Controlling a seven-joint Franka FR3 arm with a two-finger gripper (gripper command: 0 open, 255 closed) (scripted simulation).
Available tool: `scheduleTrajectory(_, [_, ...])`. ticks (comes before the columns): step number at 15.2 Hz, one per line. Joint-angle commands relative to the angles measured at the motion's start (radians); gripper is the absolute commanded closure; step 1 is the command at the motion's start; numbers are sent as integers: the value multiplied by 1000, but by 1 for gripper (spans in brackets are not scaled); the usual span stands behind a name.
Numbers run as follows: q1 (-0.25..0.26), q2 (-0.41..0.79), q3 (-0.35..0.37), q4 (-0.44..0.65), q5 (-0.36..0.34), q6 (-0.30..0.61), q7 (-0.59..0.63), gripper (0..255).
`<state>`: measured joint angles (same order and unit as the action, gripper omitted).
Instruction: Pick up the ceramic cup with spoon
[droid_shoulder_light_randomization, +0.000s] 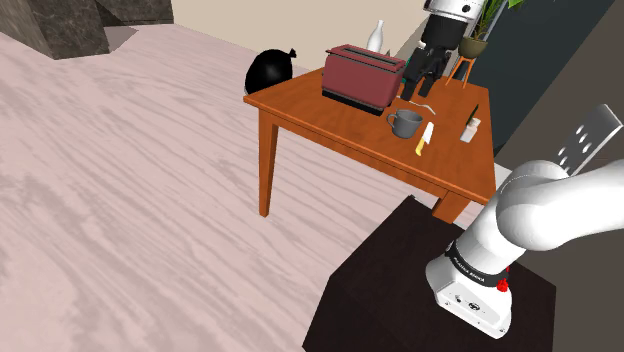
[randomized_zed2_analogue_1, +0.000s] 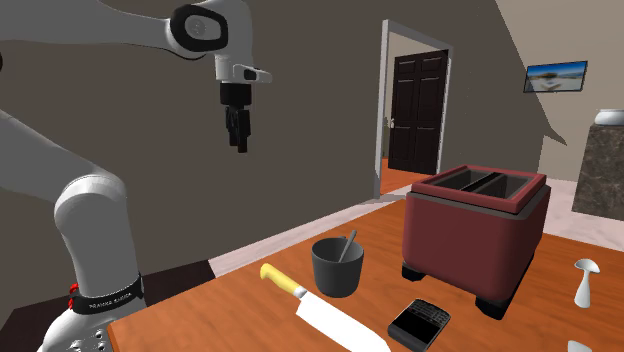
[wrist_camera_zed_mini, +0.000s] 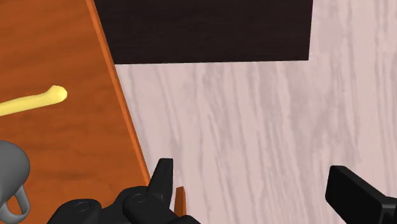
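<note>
One orange wooden worktop on pale floor carries a grey cup with spoon beside a red toaster, while the pincer hangs released above its edge.

this was a room in a home, with the feel of a kitchen or dining corner. a wooden table stood on a pale, plank-patterned floor. on the table sat household things: a dark red toaster, a grey cup with a spoon in it, a yellow-handled knife and a phone. past the table, a white-framed doorway showed a dark panelled door. a framed landscape picture hung on a wall. a potted plant stood on a small stand, and a black bag lay on the floor.
</note>
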<state>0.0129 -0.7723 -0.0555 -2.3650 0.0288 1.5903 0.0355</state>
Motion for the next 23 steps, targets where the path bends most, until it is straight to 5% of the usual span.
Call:
scheduleTrajectory(1, [0,0,0,0,0,0,0,0])
scheduleTrajectory(12, [-94,222,-126,-11,-162,220,-109,0])
scheduleTrajectory(23, [-172,521,-250,102,-265,422,-196,0])
